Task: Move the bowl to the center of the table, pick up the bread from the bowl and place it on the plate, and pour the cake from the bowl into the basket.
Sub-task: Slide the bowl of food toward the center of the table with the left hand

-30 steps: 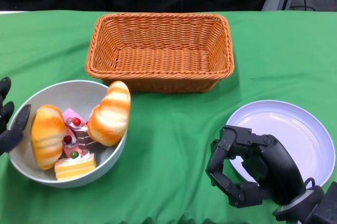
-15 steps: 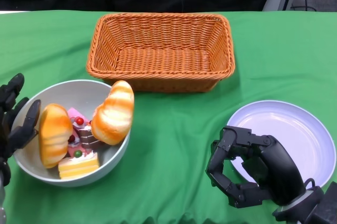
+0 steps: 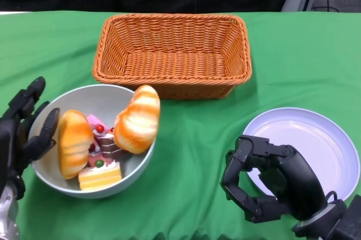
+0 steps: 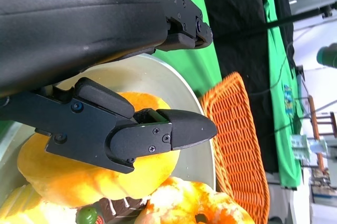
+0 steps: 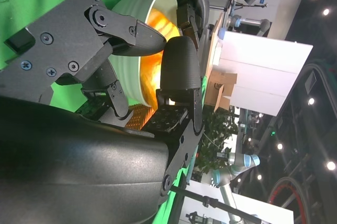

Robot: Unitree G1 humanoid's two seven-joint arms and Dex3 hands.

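Observation:
The grey bowl (image 3: pixel 84 90) stands at the front left of the green table. In it lie two golden bread rolls, one on its left side (image 3: pixel 74 143) and one leaning on its right rim (image 3: pixel 138 119), with cake pieces (image 3: pixel 100 175) between and below them. My left hand (image 3: pixel 22 133) pushes against the bowl's left rim, one finger (image 4: pixel 131 129) reaching over the bread (image 4: pixel 79 171). My right hand (image 3: pixel 271 181) rests empty beside the lilac plate (image 3: pixel 316 133), fingers bent together. The wicker basket (image 3: pixel 172 19) stands behind the bowl.
The basket holds nothing and sits at the back centre, its front wall close to the bowl's far rim. The plate lies at the front right, partly covered by my right hand. Bare green cloth (image 3: pixel 186 150) stretches between bowl and plate.
My left hand has slid the bowl to the right, toward the table's middle, with its bread and cake. The right hand has not moved.

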